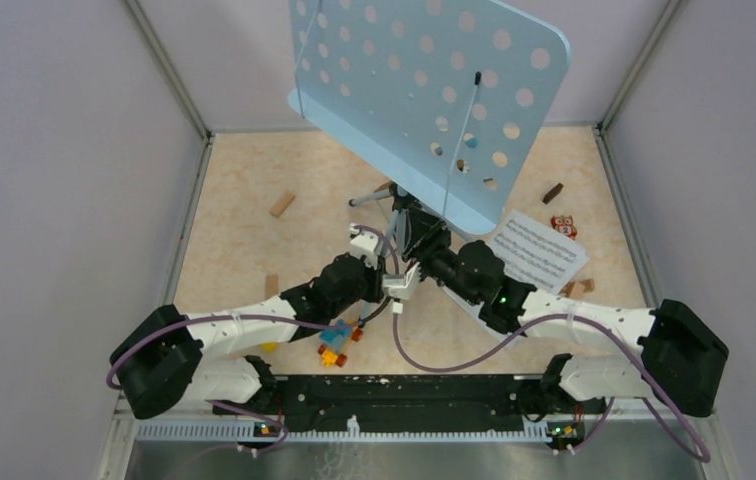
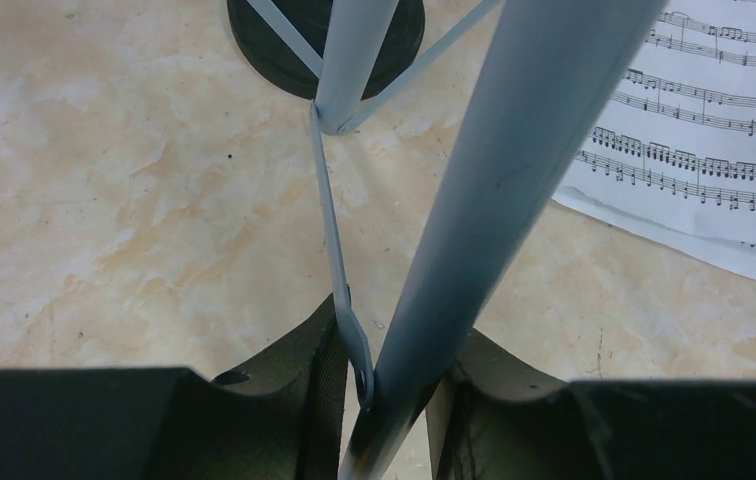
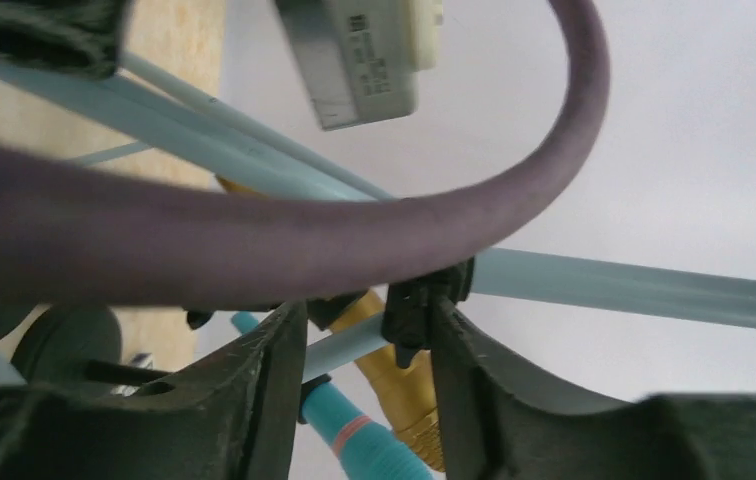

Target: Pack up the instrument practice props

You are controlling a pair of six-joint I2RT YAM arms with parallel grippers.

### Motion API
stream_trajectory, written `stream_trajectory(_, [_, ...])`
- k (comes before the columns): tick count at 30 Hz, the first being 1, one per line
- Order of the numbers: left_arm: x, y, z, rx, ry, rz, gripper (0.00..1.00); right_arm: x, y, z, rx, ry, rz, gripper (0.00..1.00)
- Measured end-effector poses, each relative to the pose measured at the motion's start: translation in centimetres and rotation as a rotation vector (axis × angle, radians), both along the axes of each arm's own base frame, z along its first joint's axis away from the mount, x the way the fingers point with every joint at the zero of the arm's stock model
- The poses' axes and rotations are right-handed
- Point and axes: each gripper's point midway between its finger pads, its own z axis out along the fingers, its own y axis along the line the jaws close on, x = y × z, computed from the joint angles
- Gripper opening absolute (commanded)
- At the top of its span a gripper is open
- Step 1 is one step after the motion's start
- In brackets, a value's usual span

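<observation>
The pale-blue perforated music rack (image 1: pixel 424 90) stands tilted at the back centre on its tripod. Both grippers meet at its pole below the rack. My left gripper (image 1: pixel 383 274) is part open around the pale-blue stand tube (image 2: pixel 514 170), with a thin brace strut (image 2: pixel 332 240) beside it. My right gripper (image 1: pixel 426 248) stands open, and a pale-blue tube with a black collar (image 3: pixel 424 300) crosses its gap. Behind it are the gold microphone (image 3: pixel 404 390) and the blue microphone (image 3: pixel 364 440). A white sheet-music page (image 1: pixel 537 250) lies to the right and also shows in the left wrist view (image 2: pixel 714 130). One black round mic-holder base (image 2: pixel 274 50) sits past the tripod.
A small colourful toy car (image 1: pixel 334 345) lies under the left arm. Wooden blocks lie at the left (image 1: pixel 282 205), the back right (image 1: pixel 552 193) and beside the page (image 1: pixel 579 288). A small owl figure (image 1: pixel 562 226) stands by the page. The left arm's purple cable (image 3: pixel 254 250) crosses the right wrist view.
</observation>
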Motion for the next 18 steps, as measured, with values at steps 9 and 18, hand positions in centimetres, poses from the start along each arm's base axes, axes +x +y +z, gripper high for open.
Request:
stream_trajectory(9, [0.5,0.6,-0.1,0.012,-0.007,0.037,0.37,-2.9,-2.9,-0.2,0.444,0.365,-0.031,0.8])
stream_trajectory(18, [0.4,0.9,-0.4,0.018,0.01,0.048,0.37,-5.0,-5.3,-2.7,1.311,1.002,-0.115,0.69])
